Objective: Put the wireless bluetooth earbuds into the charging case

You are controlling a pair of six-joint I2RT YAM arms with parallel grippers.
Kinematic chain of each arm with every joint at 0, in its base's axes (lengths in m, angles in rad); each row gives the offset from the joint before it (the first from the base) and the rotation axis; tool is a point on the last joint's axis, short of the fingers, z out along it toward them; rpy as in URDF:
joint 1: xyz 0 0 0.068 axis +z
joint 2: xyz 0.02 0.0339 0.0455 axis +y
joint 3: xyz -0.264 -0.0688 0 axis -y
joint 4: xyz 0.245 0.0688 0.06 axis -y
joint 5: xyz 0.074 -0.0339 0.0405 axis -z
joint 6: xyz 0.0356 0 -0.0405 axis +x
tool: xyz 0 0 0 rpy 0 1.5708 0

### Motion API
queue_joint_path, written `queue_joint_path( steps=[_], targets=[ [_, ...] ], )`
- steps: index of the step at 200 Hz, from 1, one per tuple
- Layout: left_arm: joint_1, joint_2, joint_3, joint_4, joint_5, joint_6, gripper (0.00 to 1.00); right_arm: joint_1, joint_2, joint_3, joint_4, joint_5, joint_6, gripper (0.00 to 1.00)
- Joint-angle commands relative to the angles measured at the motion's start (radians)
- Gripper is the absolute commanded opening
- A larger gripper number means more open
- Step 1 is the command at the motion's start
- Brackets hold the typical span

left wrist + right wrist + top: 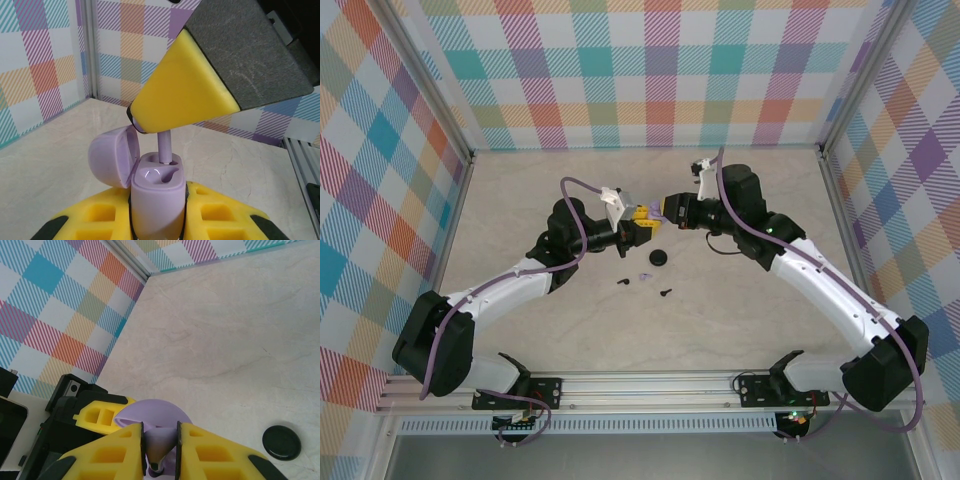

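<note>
My left gripper point(158, 202) is shut on a pale lilac charging case point(156, 187), held upright above the table with its lid point(111, 155) swung open to the left. My right gripper point(161, 440) is shut on a lilac earbud point(163, 454) just above the case. In the left wrist view the earbud's stem point(164, 147) points down into the case's far slot, under the right gripper's yellow fingers point(180, 90). The near slot is empty. Both grippers meet at mid-table point(650, 220). On the table lie another lilac earbud point(645, 276) and two black earbuds point(623, 281), point(666, 292).
A closed round black case point(660, 258) lies on the table just below the grippers, also at the lower right of the right wrist view point(282, 442). Checked walls enclose the marble table point(740, 330) on three sides. A metal rail runs along the near edge.
</note>
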Motion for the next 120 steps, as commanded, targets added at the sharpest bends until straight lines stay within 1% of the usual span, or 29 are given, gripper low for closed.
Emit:
queue_joint_path(
  steps=[1, 73, 120],
  targets=[
    [-0.013, -0.034, 0.031, 0.053, 0.026, -0.006, 0.05, 0.013, 0.017, -0.010, 0.010, -0.003, -0.009, 0.21],
    [-0.013, -0.034, 0.031, 0.059, 0.000, -0.012, 0.04, 0.021, 0.029, -0.006, -0.004, -0.004, -0.017, 0.22],
    [-0.013, -0.030, 0.034, 0.055, 0.006, -0.015, 0.04, 0.027, 0.038, 0.000, -0.014, 0.005, -0.017, 0.22]
  ],
)
